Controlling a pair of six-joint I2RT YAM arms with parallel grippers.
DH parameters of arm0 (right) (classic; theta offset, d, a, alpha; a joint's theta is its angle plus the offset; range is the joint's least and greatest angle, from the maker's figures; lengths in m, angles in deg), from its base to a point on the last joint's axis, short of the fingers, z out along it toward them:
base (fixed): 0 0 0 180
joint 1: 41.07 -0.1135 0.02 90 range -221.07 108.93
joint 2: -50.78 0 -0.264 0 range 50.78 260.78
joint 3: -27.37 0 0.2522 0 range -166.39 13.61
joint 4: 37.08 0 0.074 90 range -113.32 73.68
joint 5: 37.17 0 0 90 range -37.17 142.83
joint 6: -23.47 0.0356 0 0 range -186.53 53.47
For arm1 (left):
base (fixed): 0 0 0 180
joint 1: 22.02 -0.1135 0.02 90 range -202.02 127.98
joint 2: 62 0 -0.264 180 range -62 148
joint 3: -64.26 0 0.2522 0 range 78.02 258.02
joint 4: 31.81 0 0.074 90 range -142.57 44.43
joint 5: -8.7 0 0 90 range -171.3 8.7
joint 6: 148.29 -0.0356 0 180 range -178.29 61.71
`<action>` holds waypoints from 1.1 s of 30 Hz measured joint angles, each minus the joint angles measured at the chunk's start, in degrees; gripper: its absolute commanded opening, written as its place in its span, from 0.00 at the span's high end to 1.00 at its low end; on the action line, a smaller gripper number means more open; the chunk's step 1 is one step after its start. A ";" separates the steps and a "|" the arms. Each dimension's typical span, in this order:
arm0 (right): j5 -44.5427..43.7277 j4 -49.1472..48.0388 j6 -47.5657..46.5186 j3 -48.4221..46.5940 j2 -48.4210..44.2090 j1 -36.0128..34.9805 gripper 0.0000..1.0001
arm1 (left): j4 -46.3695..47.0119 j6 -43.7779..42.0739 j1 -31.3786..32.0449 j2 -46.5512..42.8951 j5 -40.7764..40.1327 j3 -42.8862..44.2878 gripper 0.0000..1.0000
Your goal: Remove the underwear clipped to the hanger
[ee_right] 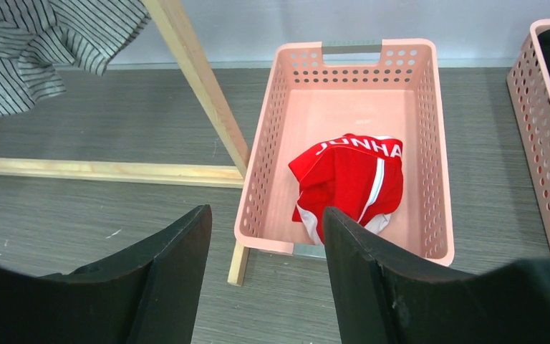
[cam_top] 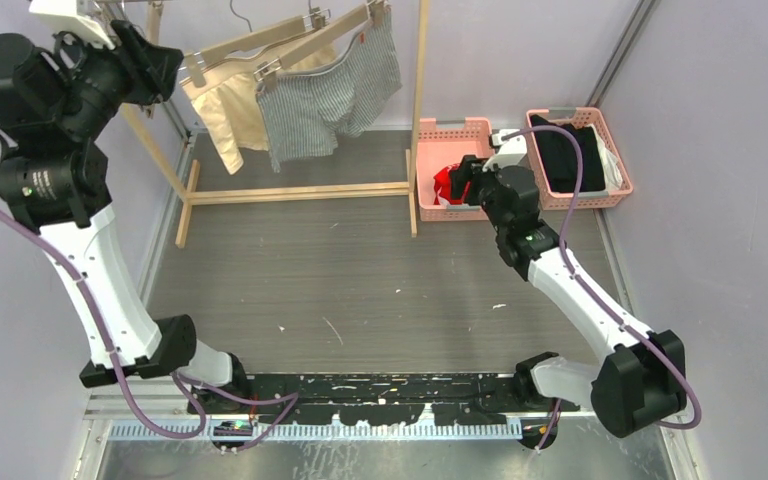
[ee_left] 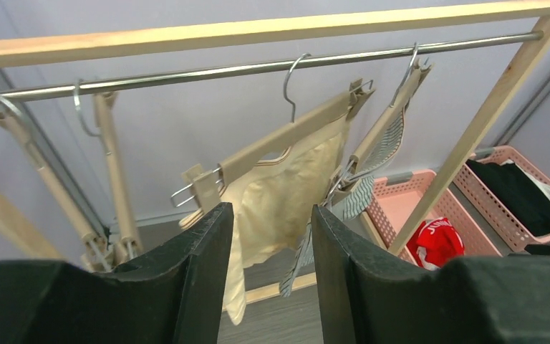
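Grey tabletop [ee_right: 79,215]: right gripper [ee_right: 265,215] partly covers red underwear [ee_right: 347,175].

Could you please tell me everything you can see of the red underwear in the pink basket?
The red underwear is soft cloth, red with white trim and white letters along its band, crumpled into a loose heap. It lies alone on the floor of the pink perforated basket, toward its near end, with nothing holding it.

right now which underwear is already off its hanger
The red one with white trim, lying in the left pink basket; the beige pair and pinstriped pair hang clipped to hangers.
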 measured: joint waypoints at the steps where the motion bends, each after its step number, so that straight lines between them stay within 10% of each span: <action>1: -0.20 0.46 0.02 0.00 -0.48 -0.31 0.37 | -0.13 -0.22 0.96 0.74 -0.31 0.20 0.53; 33: -4.57 7.02 -1.53 0.33 -8.55 -6.99 0.37 | 7.82 -13.49 7.21 11.52 -12.92 -3.23 0.35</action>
